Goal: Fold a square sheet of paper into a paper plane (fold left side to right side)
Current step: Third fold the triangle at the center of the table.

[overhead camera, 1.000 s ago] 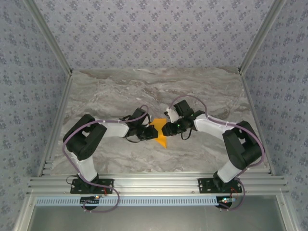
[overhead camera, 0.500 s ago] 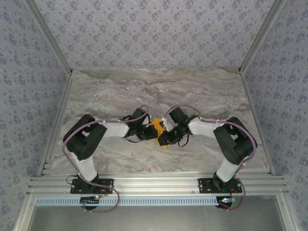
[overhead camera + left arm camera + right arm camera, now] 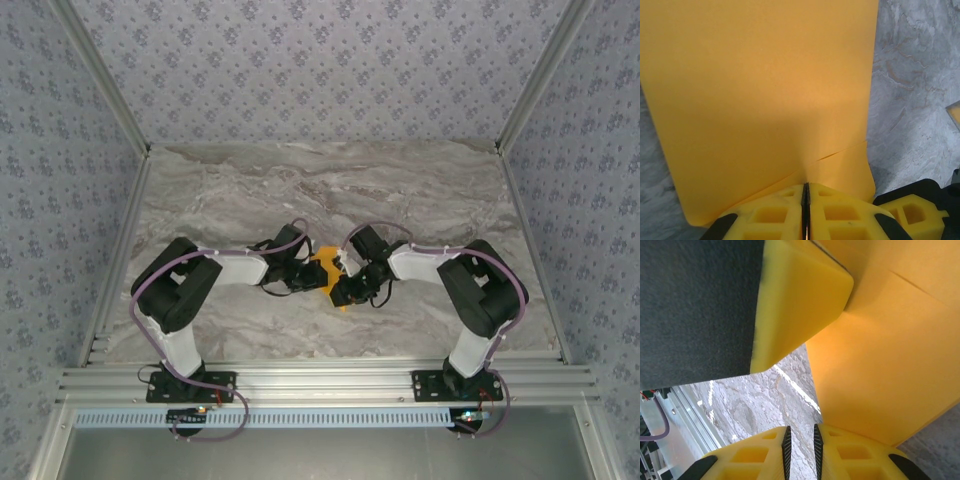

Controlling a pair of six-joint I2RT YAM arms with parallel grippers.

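Two arms met over the middle of the marble table in the overhead view, with the square sheet of paper sitting right between their wrists as a small orange patch. From the left wrist cam, the left gripper was clamped tight, its yellow fingers pressed together with no gap, and their tips were pushing down on top of the sheet. The paper ran away from the fingers and covered most of the frame, plain bright orange, with one thin slanted line crossing it just above the fingertips. Honestly couldn't tell if that was a crease or the edge of a second layer. Grey marble showed to the right of the sheet, and a yellow finger of the other arm poked in at the bottom right corner. On the right wrist cam, the right gripper had its jaws only slightly apart, just a slim slot, and I could see table through it, so nothing looked caught in there. The orange sheet hung just beside and beyond its right finger, and one big yellow finger of the left arm loomed at the upper left, touching the paper.
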